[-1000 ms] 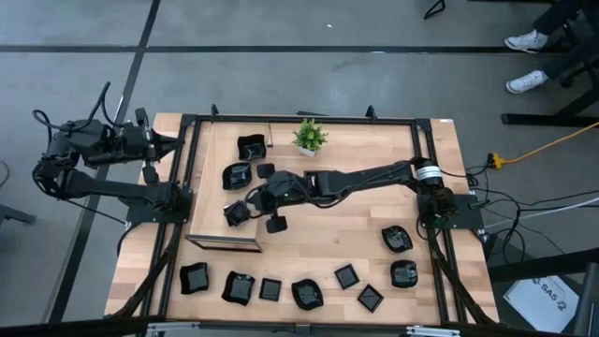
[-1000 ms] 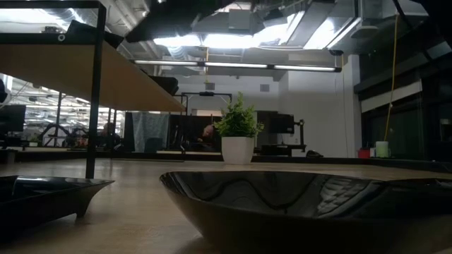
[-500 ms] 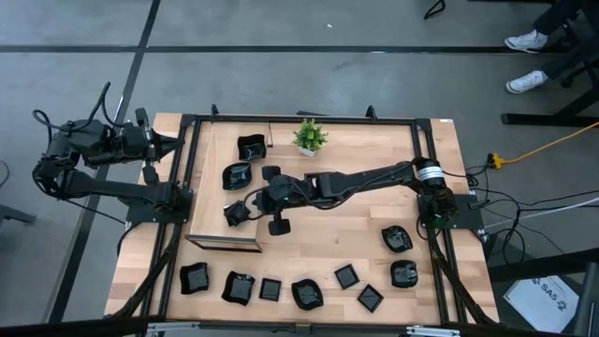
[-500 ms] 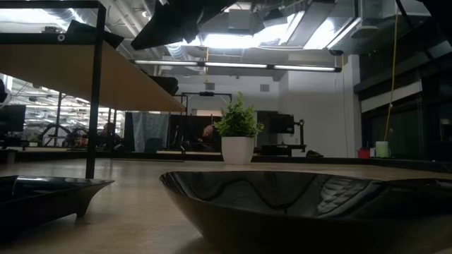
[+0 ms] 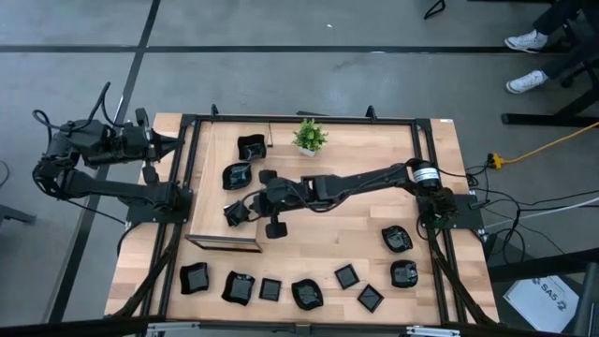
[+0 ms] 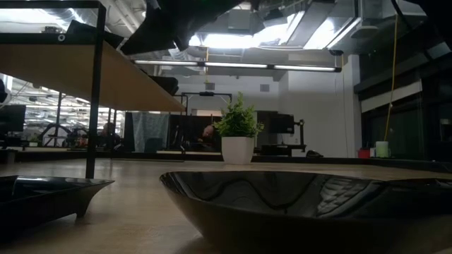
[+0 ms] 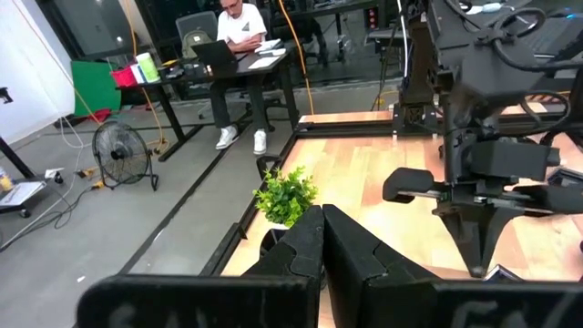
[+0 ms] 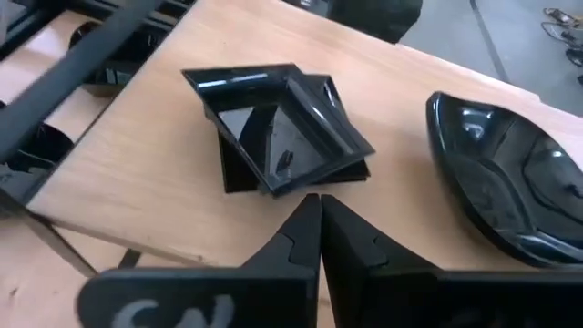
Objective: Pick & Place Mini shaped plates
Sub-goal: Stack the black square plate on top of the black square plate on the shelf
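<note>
Jaws of the right gripper point(image 8: 319, 202) meet tip to tip, holding nothing, just short of two stacked glossy black square plates point(image 8: 278, 128) on the pale wooden surface point(image 8: 146, 173); beside them sits a rounded black dish point(image 8: 510, 187). Far off, the left gripper point(image 7: 321, 219) waits, also closed.

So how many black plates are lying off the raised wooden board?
8. Six plates sit in a row along the high view's lower edge; two more lie toward the right side. None seem hidden.
</note>
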